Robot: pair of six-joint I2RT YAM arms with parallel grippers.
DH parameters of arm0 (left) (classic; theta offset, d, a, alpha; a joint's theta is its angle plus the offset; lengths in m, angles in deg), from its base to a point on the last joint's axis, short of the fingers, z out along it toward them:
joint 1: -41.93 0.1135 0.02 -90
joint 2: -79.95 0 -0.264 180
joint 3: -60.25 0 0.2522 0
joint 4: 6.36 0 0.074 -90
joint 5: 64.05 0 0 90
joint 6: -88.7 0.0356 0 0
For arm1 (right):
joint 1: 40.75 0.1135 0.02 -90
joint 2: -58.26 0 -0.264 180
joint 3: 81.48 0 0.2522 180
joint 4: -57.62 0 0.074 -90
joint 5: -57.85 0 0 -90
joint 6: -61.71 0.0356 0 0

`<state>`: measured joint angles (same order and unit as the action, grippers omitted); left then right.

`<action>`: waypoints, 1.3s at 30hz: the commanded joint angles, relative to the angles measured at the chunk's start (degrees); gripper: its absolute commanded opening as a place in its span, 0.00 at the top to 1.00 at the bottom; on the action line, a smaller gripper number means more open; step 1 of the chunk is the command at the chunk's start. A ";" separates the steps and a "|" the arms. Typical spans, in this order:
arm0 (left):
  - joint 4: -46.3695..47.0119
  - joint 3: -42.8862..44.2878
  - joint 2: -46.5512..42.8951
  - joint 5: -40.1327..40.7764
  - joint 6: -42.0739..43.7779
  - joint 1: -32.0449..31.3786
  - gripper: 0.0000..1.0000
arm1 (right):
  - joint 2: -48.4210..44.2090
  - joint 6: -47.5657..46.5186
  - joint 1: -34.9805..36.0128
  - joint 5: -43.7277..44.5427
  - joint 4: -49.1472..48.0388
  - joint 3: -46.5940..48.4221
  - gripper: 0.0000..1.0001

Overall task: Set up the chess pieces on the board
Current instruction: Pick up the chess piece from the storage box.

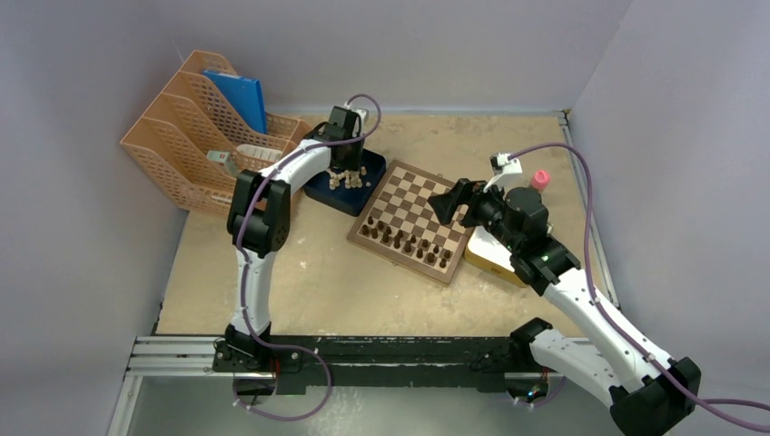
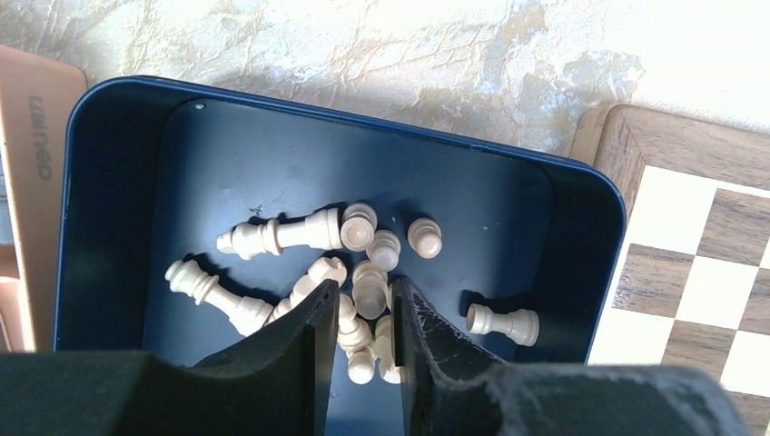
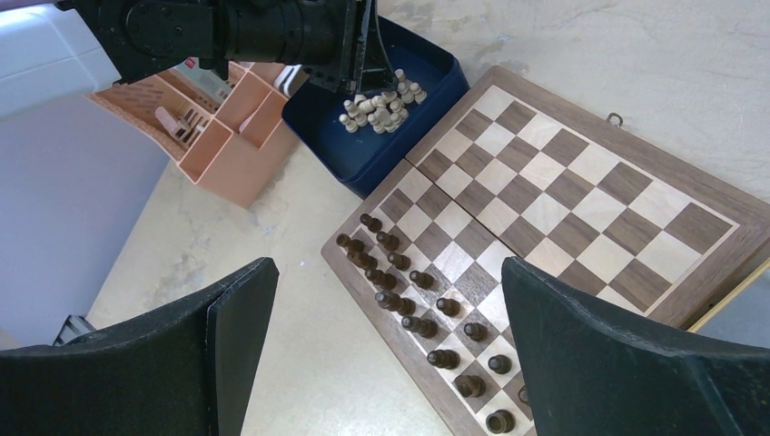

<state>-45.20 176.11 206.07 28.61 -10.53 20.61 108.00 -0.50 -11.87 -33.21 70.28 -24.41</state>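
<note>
Hands | left hand (image 2: 365, 291) narrow, astride chess pieces (image 2: 281, 234) | right hand (image 3: 389, 272) wide open

White shells and black joints clad the left arm (image 1: 257, 272) and right arm (image 1: 590, 309); purple cables (image 1: 586, 209) loop along both; the left gripper (image 2: 363, 286) has scuffed matte-black fingers (image 2: 440, 354).

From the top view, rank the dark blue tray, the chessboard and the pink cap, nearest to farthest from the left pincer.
1. dark blue tray, directly beneath the left pincer.
2. chessboard, just to the right of the tray.
3. pink cap, far over on the right side.
</note>
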 commanded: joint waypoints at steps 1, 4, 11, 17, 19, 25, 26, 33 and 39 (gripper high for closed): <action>0.89 2.06 0.52 0.20 0.84 0.40 0.74 | -1.17 -0.90 0.24 0.31 -1.94 1.86 0.05; 0.78 2.13 0.70 -0.26 0.88 0.40 0.76 | -1.73 -0.69 0.25 0.42 -1.84 1.68 0.05; 0.05 2.38 0.90 -0.11 0.86 0.40 0.78 | -2.70 -0.35 0.23 0.40 -1.97 0.81 0.05; -1.33 2.86 -0.26 -0.38 0.71 0.40 0.91 | -2.83 -0.33 0.21 0.35 -1.62 0.99 0.05; -2.83 3.72 -0.85 0.11 0.71 0.32 0.93 | -2.88 -0.56 0.21 0.34 -1.70 0.90 0.05; -7.32 6.50 -3.69 2.19 -0.30 0.23 0.94 | -2.47 -0.87 0.17 0.07 -1.62 1.10 0.05; -7.77 6.74 -4.35 2.07 -0.67 0.23 0.94 | -2.52 -0.77 0.20 -0.17 -1.76 1.00 0.05; -9.14 6.09 -8.98 -0.08 -2.70 -1.00 0.94 | -2.76 -0.96 0.20 0.32 -0.96 0.37 0.05; -9.16 6.04 -10.15 -0.61 -3.69 -3.50 0.94 | -3.88 -0.95 0.23 0.91 -0.66 0.76 0.05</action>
<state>-54.62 179.83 199.10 29.04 -12.74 19.25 105.96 -0.50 -11.87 -33.14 71.02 -24.41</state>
